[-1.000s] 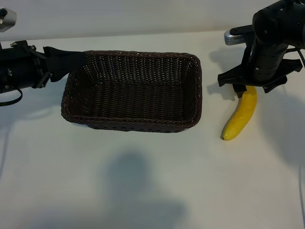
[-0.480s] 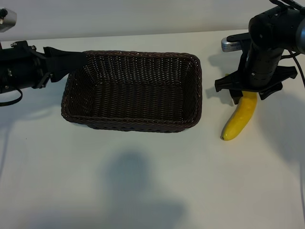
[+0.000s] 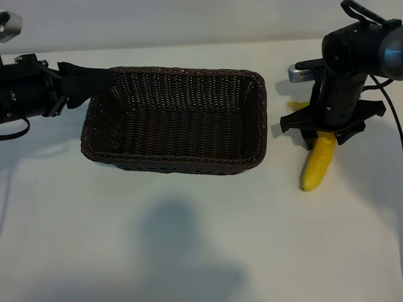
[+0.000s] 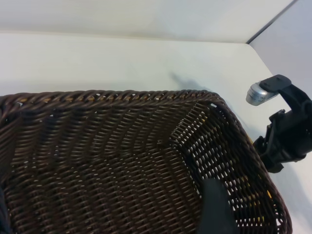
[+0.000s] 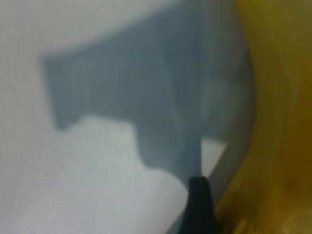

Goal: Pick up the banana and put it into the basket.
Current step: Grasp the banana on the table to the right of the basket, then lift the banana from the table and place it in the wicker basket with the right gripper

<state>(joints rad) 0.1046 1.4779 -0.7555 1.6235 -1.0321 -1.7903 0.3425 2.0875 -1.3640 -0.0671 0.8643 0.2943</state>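
The right arm stands over the far right of the counter [image 3: 201,251] with its wrist turned so that the right end effector [image 3: 320,139] points straight down onto the upper end of the banana [image 3: 317,165]. The dark cross-shaped body of the end effector hides that end, and the fingers cannot be made out from outside, so whether they have closed on the fruit cannot be told. In the right wrist view the banana [image 5: 278,122] fills one side of the picture very close, with a dark fingertip [image 5: 199,204] just beside its skin. The banana lies on the counter to the right of the basket [image 3: 258,119], its free lower end pointing toward the near edge, with a clear strip of bare counter between it and the basket's right rim. The left arm reaches in level from the left edge of the exterior view, and the left end effector [image 3: 94,80] sits at the basket's far left corner, its dark fingers at the rim. In the left wrist view one finger [image 4: 214,207] shows inside the basket wall [image 4: 122,97], the jaws standing apart over the basket, though contact cannot be judged. The counter in front of the basket is open and wide.
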